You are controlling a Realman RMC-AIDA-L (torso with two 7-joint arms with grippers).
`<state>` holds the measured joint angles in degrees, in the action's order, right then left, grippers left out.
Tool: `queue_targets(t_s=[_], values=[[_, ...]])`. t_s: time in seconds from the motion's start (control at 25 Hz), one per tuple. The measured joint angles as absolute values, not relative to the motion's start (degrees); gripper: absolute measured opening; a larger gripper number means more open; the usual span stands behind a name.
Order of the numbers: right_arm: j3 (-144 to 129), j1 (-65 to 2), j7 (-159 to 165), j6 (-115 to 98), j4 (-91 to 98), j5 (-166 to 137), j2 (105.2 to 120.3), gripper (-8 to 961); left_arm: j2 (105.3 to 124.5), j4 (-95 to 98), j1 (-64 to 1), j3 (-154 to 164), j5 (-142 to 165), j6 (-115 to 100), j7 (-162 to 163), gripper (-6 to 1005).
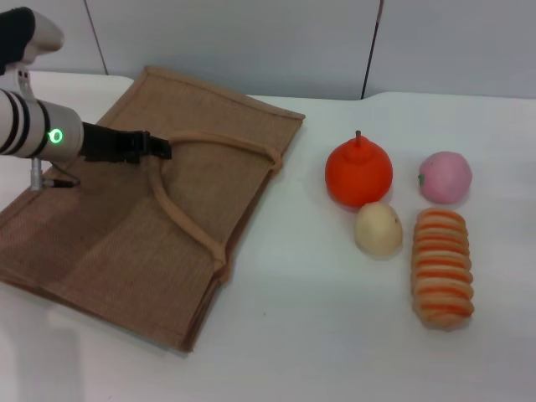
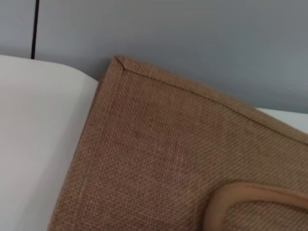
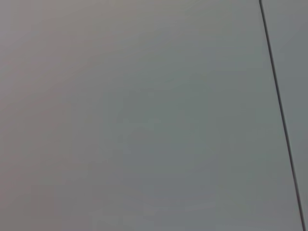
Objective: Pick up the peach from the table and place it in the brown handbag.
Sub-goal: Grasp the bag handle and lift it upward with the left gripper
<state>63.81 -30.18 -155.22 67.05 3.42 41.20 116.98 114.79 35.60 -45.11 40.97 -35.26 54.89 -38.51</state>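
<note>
The peach (image 1: 445, 177) is flanked by a smooth orange fruit (image 1: 358, 172), a cream egg-shaped fruit (image 1: 378, 229) and ridged bread (image 1: 442, 267). At the woven brown handbag (image 1: 100, 243) handle, the left hand (image 1: 159, 148): grip cannot be told.

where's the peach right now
In the head view the peach sits on the table at the robot's right, just right of the orange fruit and behind the striped bread roll, well apart from the brown handbag.

One handbag (image 1: 134, 226) with two looped handles (image 1: 197, 197), one peach (image 1: 445, 177), one orange fruit (image 1: 358, 172), one cream egg-shaped fruit (image 1: 378, 228) and one striped bread roll (image 1: 442, 266) share a single white table (image 1: 318, 335), with one gripper (image 1: 155, 147) in view.
</note>
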Motion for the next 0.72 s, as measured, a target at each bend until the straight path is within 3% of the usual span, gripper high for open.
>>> queue_targets(t_s=[0.72], values=[[63.8,-30.6,-155.2,67.1,3.3,41.0,116.98,880,114.16,25.5,-49.2,41.0,-35.4,46.7,-45.2,602]])
